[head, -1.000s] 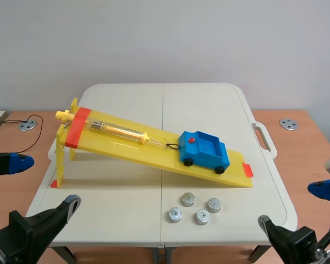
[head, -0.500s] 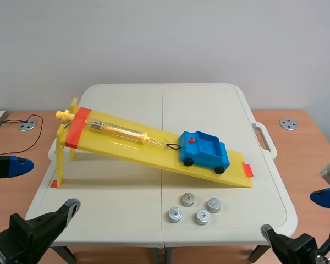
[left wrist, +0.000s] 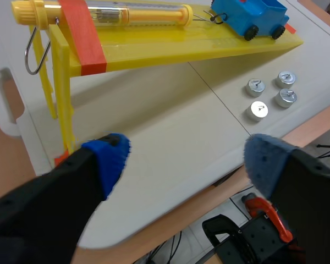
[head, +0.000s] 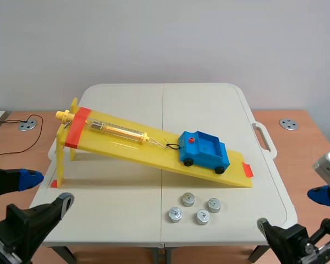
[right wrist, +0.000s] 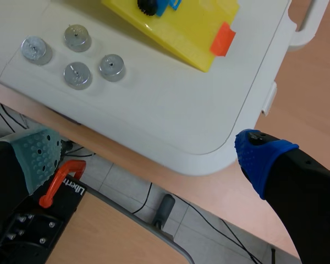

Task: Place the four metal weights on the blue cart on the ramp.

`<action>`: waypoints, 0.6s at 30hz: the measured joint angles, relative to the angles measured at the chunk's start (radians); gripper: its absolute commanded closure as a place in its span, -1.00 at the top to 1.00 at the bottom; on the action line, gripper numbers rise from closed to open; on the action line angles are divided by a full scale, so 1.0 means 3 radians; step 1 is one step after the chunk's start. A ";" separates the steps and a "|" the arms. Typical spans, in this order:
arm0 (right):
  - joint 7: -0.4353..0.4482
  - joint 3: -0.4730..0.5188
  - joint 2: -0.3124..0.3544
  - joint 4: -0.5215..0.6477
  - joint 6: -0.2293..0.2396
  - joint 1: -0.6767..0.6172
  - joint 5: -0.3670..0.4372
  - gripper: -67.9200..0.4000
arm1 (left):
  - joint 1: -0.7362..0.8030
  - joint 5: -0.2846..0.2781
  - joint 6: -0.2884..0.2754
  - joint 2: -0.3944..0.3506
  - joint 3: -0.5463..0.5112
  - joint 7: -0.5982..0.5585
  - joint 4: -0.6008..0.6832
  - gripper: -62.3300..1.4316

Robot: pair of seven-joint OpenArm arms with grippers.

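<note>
Weights (head: pixel 187 199), four in a tight cluster, sit by the surface's (head: pixel 209 110) near edge, just right of its middle seam. They lie just nearside of the ramp's (head: pixel 126 144) low end, where the cart (head: pixel 204 148) rests. My right pincer (right wrist: pixel 151 154) hangs open off the near right corner. I judge it nearer them than my open left pincer (left wrist: pixel 188 159). The scene view shows the cart's open bed; the right wrist view catches one wheel.
</note>
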 measured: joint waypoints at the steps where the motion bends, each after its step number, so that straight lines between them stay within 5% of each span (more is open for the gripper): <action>1: -0.0003 -0.0001 -0.0003 0.0000 0.0001 0.0022 0.0000 0.94 | 0.0000 0.0000 0.0000 0.0022 0.0000 0.0005 0.0000 0.04; 12: -0.0051 -0.0491 -0.0011 -0.0070 0.0011 0.0333 0.0000 0.94 | -0.0057 0.0000 0.0001 0.0367 0.0000 0.0160 0.0000 -0.83; 18: -0.0064 -0.0682 -0.0134 -0.0144 0.0011 0.0546 -0.0086 0.52 | -0.0150 0.0000 0.0000 0.0529 0.0000 0.0371 -0.0004 -0.88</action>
